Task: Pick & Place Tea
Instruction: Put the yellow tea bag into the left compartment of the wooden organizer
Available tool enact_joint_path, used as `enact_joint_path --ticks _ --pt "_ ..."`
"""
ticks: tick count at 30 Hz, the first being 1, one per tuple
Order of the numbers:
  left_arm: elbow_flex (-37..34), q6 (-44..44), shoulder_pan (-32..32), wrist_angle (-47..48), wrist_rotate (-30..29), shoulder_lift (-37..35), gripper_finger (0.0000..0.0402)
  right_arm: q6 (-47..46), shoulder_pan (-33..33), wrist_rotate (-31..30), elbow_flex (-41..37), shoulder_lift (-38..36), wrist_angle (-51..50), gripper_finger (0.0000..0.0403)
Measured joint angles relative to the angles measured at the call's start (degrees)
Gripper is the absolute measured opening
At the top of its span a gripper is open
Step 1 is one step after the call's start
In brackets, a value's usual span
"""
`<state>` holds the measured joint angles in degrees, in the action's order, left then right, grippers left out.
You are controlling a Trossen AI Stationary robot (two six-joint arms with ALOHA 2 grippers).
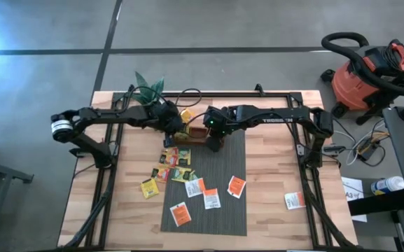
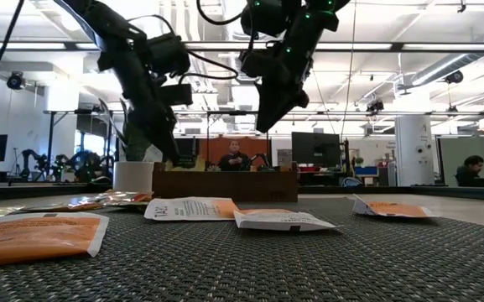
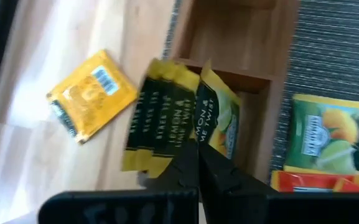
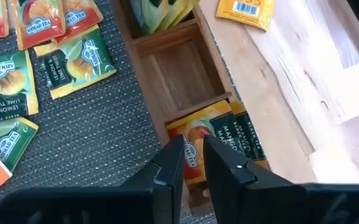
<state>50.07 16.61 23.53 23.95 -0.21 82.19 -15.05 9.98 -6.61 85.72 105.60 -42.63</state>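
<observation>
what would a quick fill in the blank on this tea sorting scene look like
1. The left gripper is shut on yellow lemon ____ sachets over the wooden tray.
2. The tray's middle compartment is ____.
3. A lone sachet lies on bare wood on the ____ arm's side.
4. The mat under most sachets is ____.

Missing: lime; empty; right; grey

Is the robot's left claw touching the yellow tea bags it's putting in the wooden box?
Touching. The left wrist view shows the left gripper shut, pinching the yellow-and-black sachets at their lower edge, over the wooden tray.
</observation>
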Motion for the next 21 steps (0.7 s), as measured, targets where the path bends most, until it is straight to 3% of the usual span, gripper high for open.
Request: enact_joint_path --ticks 11,21 --pt "1.23 -3.48 -0.01 -0.36 -4.11 -0.84 0.0005 0.01 0.02 0.41 -1.83 -0.02 1.48 0.0057" --pt "2.58 -4.77 -0.59 1.98 -5.96 -1.20 0.0113 0.02 0.02 0.54 -1.86 0.00 1.59 0.0057"
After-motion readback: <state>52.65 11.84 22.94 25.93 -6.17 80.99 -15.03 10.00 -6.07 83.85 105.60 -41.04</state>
